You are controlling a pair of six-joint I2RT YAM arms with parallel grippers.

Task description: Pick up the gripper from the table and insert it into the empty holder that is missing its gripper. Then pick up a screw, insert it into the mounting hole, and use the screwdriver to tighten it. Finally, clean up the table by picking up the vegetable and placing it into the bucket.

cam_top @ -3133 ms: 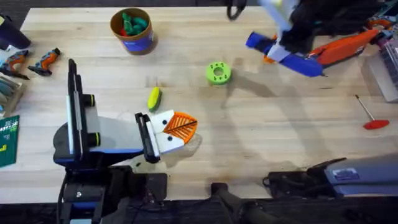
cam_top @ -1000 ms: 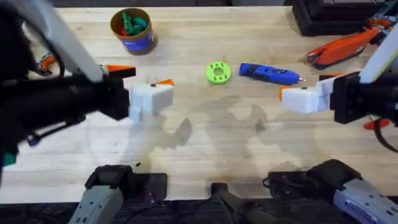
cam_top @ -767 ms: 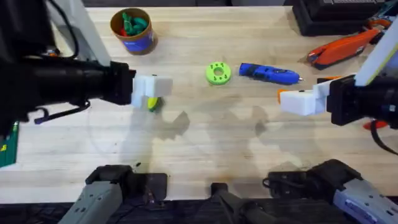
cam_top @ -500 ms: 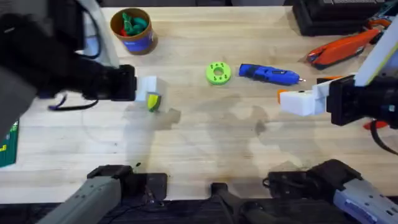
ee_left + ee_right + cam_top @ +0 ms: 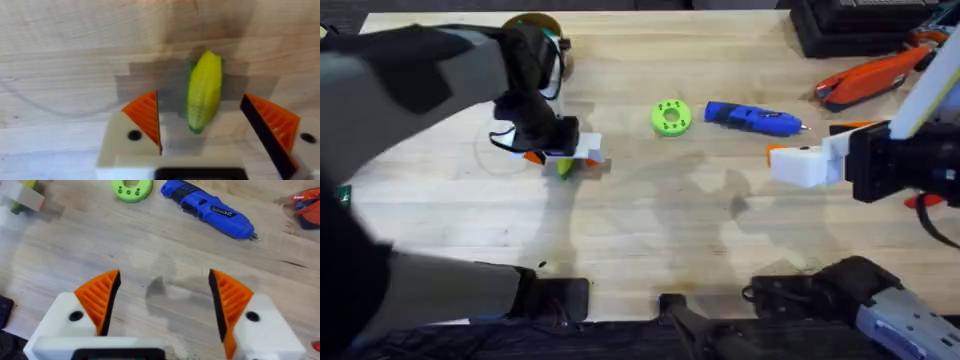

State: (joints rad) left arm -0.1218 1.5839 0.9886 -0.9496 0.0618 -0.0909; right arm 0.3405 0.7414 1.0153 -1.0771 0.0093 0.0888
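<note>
Vegetable [image 5: 204,90]: lay on the table [image 5: 650,230], between the left gripper's [image 5: 202,125] spread pads, roughly midway.
Long axis: ran along the fingers, across the closing line.
Nearer arm: left; right gripper [image 5: 162,302] hung spread, empty, well apart.
Bucket [image 5: 563,52]: mostly hidden behind the left arm.
Overhead: vegetable barely visible under the gripper.

Right gripper [image 5: 162,300]: two white finger mounts with orange ribbed pads [image 5: 100,297], spread wide apart, nothing between them, above bare table [image 5: 165,255].
Table: light wood, visible grain.
Screwdriver [image 5: 207,209]: blue, lying flat on the table, metal tip pointing away from the green disc.
Green disc [image 5: 132,189]: round, with holes, just beside the screwdriver's blunt end.
White block [image 5: 20,197]: blurred, with a yellow-green bit beside it.
Red object [image 5: 306,207]: partly cut off at the edge.
</note>
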